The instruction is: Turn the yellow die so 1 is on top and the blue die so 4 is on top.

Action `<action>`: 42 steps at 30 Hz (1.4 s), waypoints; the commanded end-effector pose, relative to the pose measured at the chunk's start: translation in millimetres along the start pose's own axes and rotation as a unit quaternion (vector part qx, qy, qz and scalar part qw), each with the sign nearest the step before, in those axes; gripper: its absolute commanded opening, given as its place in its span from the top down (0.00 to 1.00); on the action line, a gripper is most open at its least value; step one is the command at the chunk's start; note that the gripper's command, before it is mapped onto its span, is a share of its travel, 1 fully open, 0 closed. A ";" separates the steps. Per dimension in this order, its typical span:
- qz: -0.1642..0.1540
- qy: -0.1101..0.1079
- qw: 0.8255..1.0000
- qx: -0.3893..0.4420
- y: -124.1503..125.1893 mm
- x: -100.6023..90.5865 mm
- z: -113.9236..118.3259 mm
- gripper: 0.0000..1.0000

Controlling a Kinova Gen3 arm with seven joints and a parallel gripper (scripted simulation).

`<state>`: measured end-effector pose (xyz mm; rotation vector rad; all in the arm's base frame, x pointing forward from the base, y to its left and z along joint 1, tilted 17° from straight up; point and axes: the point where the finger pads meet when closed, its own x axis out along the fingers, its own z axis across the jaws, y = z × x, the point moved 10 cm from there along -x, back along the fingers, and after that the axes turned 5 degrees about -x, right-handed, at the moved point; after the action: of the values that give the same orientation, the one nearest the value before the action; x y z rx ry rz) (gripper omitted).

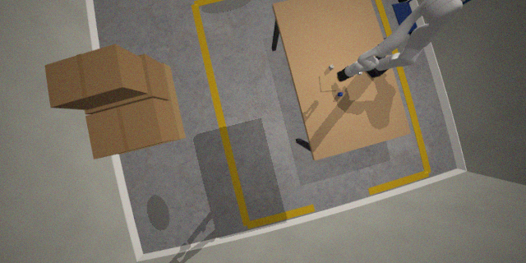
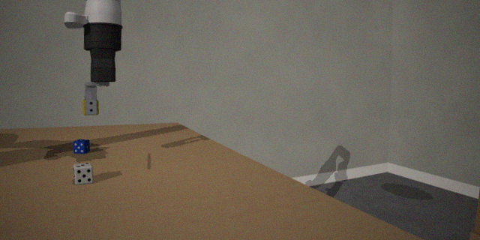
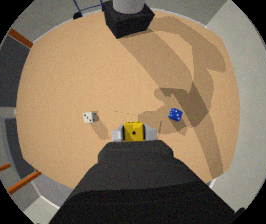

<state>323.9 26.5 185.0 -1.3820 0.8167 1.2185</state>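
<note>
The gripper (image 1: 341, 76) (image 2: 91, 108) (image 3: 134, 134) is shut on the yellow die (image 2: 97, 107) (image 3: 134, 127), high above the table; the wrist view shows one pip on its face toward the camera. The blue die (image 1: 340, 94) (image 2: 81, 146) (image 3: 175, 114) rests low, right of the gripper in the wrist view; the exterior view shows five on a side. Its top is hard to read. The white die (image 1: 331, 66) (image 2: 83, 174) (image 3: 88, 117) lies left in the wrist view, with three on top and five on a side. The mat (image 1: 321, 84) is wood-coloured, only thin edge lines showing; whether blue is on it I cannot tell.
The wooden table (image 1: 320, 29) (image 2: 187, 202) (image 3: 59, 75) carries the dice. The arm's base stands at its far side in the wrist view. The arm's shadow falls across the table around the blue die. Cardboard boxes (image 1: 136, 127) stand on the floor away from the table.
</note>
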 end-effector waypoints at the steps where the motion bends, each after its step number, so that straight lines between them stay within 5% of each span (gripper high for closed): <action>1: 0.000 0.000 1.000 0.000 -0.2 -0.2 -0.1 0.43; 18: 0.000 0.000 1.000 0.000 -0.3 13.2 -0.2 0.43; 42: 0.000 0.000 1.000 0.000 -0.5 65.5 -0.4 0.43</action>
<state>342.1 27.5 127.9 -1.3723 0.8255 1.1998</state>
